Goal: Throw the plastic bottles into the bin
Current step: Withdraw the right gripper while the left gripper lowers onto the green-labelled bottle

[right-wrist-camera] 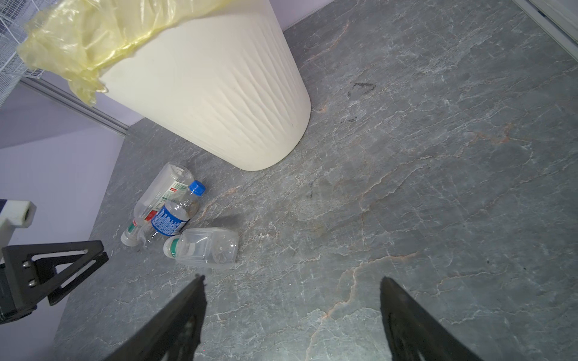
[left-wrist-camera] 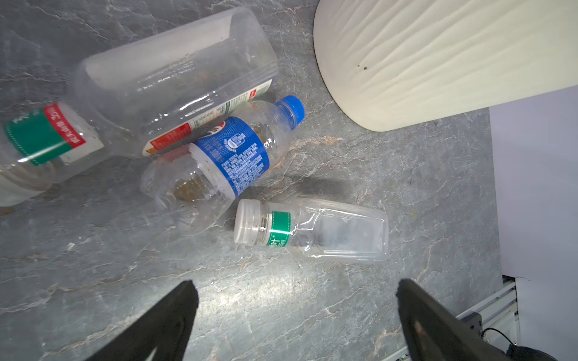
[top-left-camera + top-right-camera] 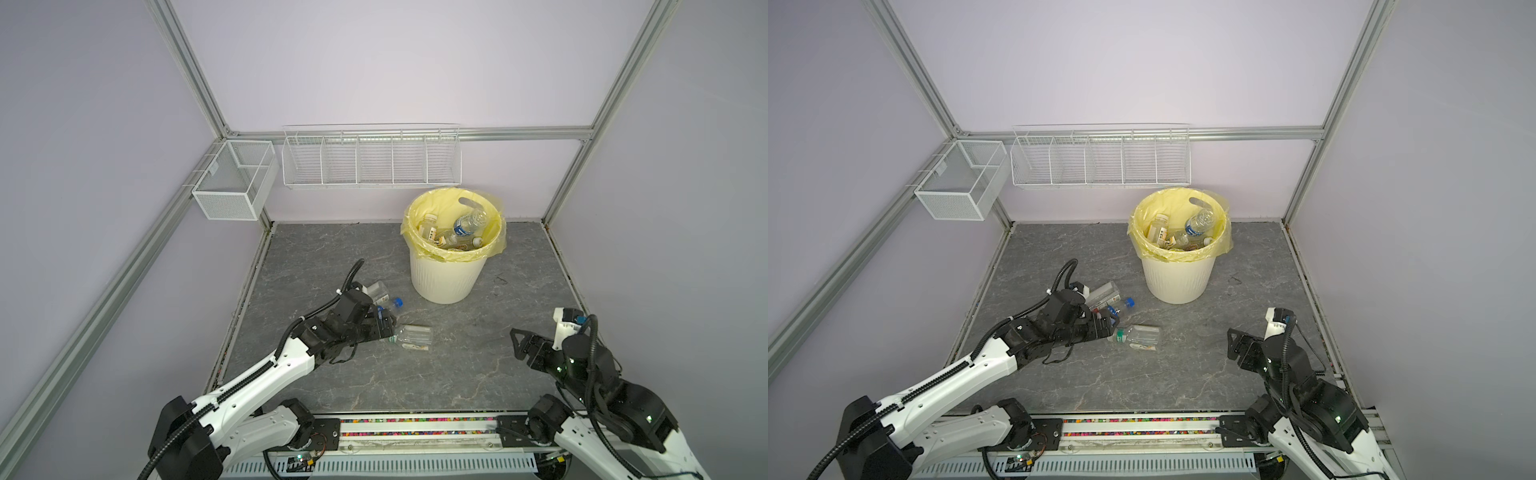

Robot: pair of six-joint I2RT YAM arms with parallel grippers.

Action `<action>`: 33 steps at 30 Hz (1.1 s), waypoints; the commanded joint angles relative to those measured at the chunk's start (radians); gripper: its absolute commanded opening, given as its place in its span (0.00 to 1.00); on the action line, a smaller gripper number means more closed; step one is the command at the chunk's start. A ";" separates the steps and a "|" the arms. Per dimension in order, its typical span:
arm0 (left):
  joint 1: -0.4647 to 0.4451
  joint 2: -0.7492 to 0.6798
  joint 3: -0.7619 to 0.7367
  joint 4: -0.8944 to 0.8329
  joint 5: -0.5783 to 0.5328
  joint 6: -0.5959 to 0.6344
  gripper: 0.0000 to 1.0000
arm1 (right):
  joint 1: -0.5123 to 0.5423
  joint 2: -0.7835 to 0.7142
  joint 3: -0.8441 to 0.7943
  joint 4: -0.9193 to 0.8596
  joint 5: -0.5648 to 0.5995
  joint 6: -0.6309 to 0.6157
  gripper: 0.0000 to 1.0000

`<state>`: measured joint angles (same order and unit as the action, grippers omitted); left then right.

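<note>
jaws first: the left jaws stood wide apart and empty, low over the table [image 2: 281, 312], just short of the small bottle [image 2: 312, 231]. it lay on its side, white cap just beside the blue bottle [image 2: 225, 156]. the best grip, i judged, was across its flat body, not the cap, coming straight down so the blue bottle and the big bottle [image 2: 175, 72] behind were not nudged. thin plastic would likely squash and slip. the bin [image 3: 444, 278] stood near, several bottles [image 3: 465, 226] already inside. the right jaws hung parted and empty, well apart.
</note>
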<state>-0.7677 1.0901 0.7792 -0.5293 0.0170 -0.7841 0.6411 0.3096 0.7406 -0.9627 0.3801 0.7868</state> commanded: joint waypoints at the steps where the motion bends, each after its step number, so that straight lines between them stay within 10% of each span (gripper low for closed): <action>1: -0.011 0.027 0.024 0.031 0.041 -0.072 0.99 | -0.004 -0.030 -0.016 -0.043 0.029 0.037 0.88; 14: -0.120 0.128 0.032 0.038 -0.077 -0.407 0.99 | -0.003 -0.061 -0.019 -0.072 0.049 0.057 0.88; 33: -0.147 0.294 0.135 0.001 -0.113 -0.569 0.99 | -0.004 -0.143 -0.021 -0.123 0.070 0.079 0.88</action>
<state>-0.9058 1.3632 0.8940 -0.5213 -0.0814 -1.3025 0.6411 0.1860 0.7300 -1.0641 0.4301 0.8398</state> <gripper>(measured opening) 0.991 0.880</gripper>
